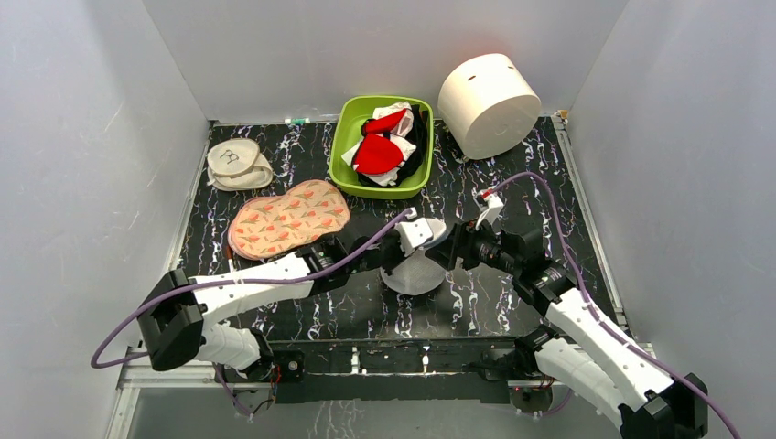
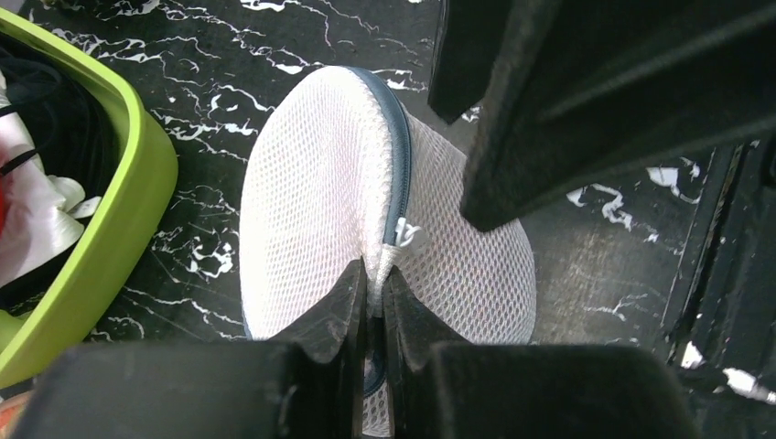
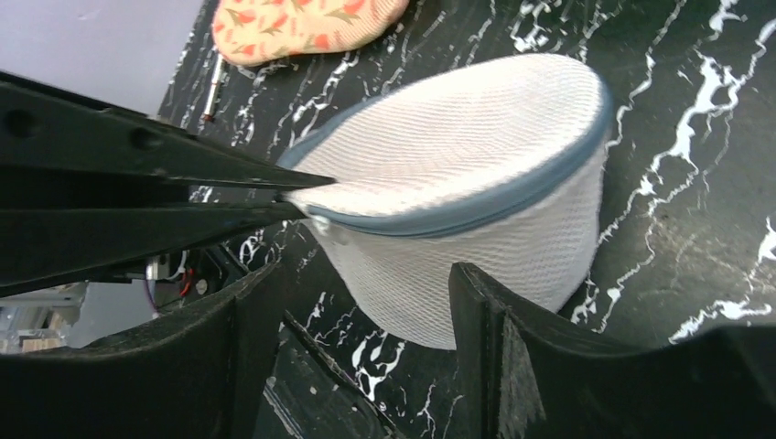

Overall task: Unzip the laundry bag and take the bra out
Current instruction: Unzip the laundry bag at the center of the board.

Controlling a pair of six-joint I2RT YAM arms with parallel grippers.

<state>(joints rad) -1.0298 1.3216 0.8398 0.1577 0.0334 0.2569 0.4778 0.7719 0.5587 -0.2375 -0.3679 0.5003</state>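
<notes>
The laundry bag point(image 1: 414, 274) is a squat white mesh drum with a grey-blue zip rim, on the table between both grippers. In the left wrist view, my left gripper point(image 2: 373, 279) is shut, pinching the bag point(image 2: 320, 183) at its rim just below the white zip pull point(image 2: 408, 234). My left gripper point(image 1: 409, 259) shows in the top view at the bag's edge. My right gripper point(image 3: 366, 306) is open, its fingers astride the bag's point(image 3: 476, 155) lower wall without gripping it; in the top view it point(image 1: 448, 256) is right of the bag. The bra is hidden.
A green bin point(image 1: 343, 137) at the back holds a red-and-white garment point(image 1: 380, 151) and dark cloth. A big white cylinder point(image 1: 488, 103) lies at the back right. A peach floral pouch point(image 1: 288, 218) and a cream mesh pad point(image 1: 238, 165) lie to the left.
</notes>
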